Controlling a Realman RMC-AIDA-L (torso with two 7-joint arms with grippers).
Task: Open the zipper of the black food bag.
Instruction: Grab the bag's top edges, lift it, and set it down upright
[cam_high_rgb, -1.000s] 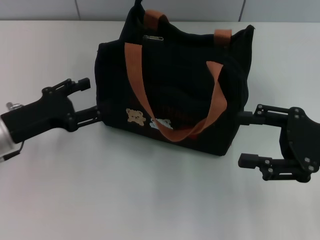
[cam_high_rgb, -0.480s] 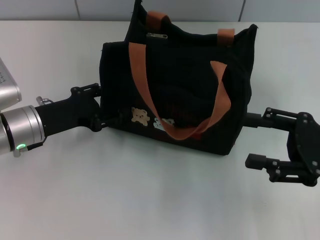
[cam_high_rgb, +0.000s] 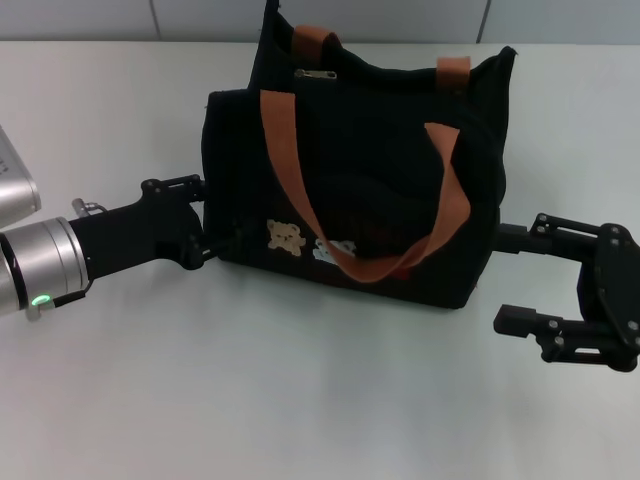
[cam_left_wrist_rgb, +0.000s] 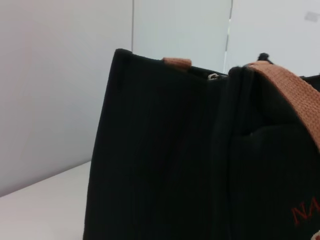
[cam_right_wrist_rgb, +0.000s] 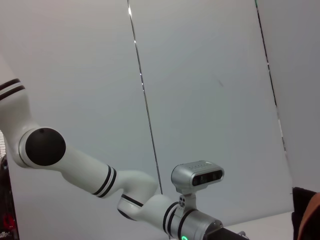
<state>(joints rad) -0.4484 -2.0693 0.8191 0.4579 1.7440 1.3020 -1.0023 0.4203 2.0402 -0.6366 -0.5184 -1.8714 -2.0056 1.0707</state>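
Observation:
The black food bag (cam_high_rgb: 370, 150) stands upright mid-table, one of its two brown-orange handles (cam_high_rgb: 285, 150) drooping by the bear patches on its front. The zipper's silver pull tab (cam_high_rgb: 315, 73) lies left of centre at the top rim. My left gripper (cam_high_rgb: 200, 217) is open, its fingertips against the bag's lower left end. My right gripper (cam_high_rgb: 507, 275) is open beside the bag's right end, with its upper finger (cam_high_rgb: 515, 231) touching the fabric. The left wrist view shows the bag's end (cam_left_wrist_rgb: 160, 160) close up, with the pull tab (cam_left_wrist_rgb: 214, 76) at the rim.
The white table (cam_high_rgb: 300, 400) extends in front of the bag and to both sides. A pale wall (cam_high_rgb: 400, 18) runs just behind the bag. The right wrist view shows my left arm (cam_right_wrist_rgb: 100, 180) against the wall and a corner of the bag (cam_right_wrist_rgb: 305, 212).
My left gripper has advanced right to the bag's left end. The bag has shifted slightly right, and my right gripper has drawn back a little to the right.

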